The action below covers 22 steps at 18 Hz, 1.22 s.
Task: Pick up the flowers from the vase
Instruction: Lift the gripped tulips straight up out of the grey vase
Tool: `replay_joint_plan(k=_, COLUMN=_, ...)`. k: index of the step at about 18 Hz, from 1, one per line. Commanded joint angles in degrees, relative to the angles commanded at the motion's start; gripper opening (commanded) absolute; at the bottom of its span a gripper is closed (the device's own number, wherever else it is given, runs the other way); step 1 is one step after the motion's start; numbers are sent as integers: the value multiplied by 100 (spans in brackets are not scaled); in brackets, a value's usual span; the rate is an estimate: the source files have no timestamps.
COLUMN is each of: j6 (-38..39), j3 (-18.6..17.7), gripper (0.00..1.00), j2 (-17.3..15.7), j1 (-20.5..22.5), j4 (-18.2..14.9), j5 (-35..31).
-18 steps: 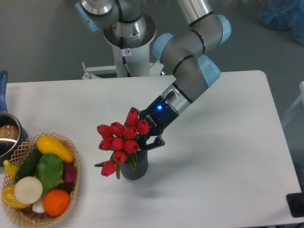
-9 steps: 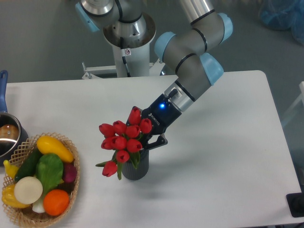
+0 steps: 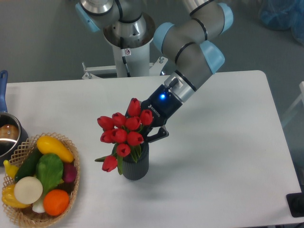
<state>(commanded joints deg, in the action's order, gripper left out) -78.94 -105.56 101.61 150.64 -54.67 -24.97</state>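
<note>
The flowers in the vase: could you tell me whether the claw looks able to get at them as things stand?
Probably yes: the claw is already right against the flowers above the vase, nothing between them, though its grip is hidden.

**One fixed camera, high and facing the robot's base**

I have a single view, set high at the near edge of the white rectangular table (image 3: 228, 156), tilted steeply down. It faces the grey cylindrical robot pedestal (image 3: 128, 47) at the far edge. It sits mid-distance: the woven wicker basket (image 3: 71, 190) is cut off bottom left, and the steel pot with a blue handle (image 3: 5, 133) at the left border.
</note>
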Motion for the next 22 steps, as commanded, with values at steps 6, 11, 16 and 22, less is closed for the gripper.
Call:
replay_joint_plan(k=6, j6=142, j3=0, gripper=41, j2=-123, j1=35, j4=0, j5=369)
replay_joint_plan(k=11, j6=221, j3=0, gripper=41, j2=-255, j1=62, j4=0, j5=580)
replay_joint_plan(k=16, j6=229, j3=0, gripper=41, j2=-378, j1=123, j4=0, j5=747)
replay_joint_plan(k=22, j6=449, j3=44, gripper=41, j2=-536, j1=228, j4=0, j5=923)
